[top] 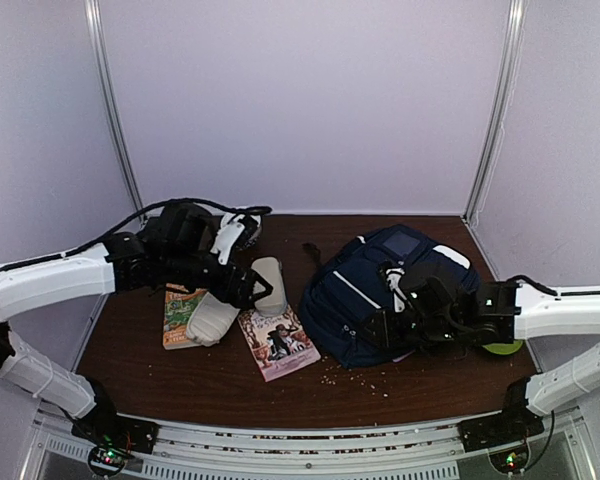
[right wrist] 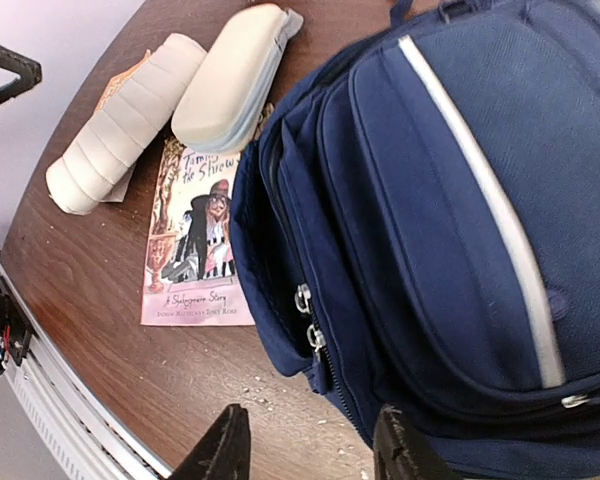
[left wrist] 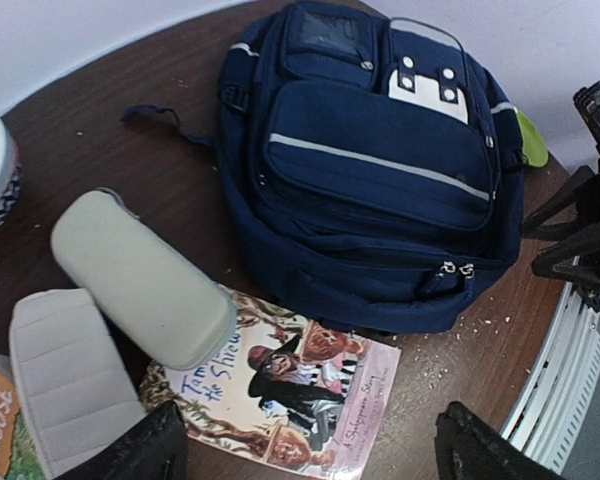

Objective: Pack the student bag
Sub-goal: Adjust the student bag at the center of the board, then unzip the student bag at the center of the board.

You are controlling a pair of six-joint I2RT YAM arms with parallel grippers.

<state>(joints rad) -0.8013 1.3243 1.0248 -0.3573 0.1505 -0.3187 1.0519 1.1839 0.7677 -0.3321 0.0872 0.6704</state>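
Student bag: your student bag [top: 380, 290] lay front-up on the right half of the table [top: 420, 385], and it was the biggest thing there.
Bag front: a white stripe [left wrist: 380, 160] ran across the front pocket, and white buckle patches [left wrist: 427, 85] sat at the far end.
Zipper: two metal zipper pulls [right wrist: 306, 315] lay side by side on the bag's near edge.
Right gripper: your right gripper [right wrist: 310, 450] hung over that near edge, with its jaws apart and nothing between them.
Left gripper: your left gripper [left wrist: 310, 455] hovered over the left half of the table, with its jaws spread wide and holding nothing.
Beige case: a smooth beige case [left wrist: 140, 280] lay just left of the bag, partly on top of the pink book.
Ribbed pouch: a white ribbed pouch [left wrist: 65, 375] lay beside the beige case, on the side away from the bag.
Pink book: a pink picture book [left wrist: 300, 390] lay flat with one corner touching the bag's near-left edge.
Second book: an orange and green book [top: 180, 315] lay under the ribbed pouch.
Green item: you could see a lime-green edge [left wrist: 532, 140] poking out from behind the bag's right side, but I could not tell what it was.
Table surface: pale crumbs [top: 355, 378] were scattered on the dark wood near the bag.
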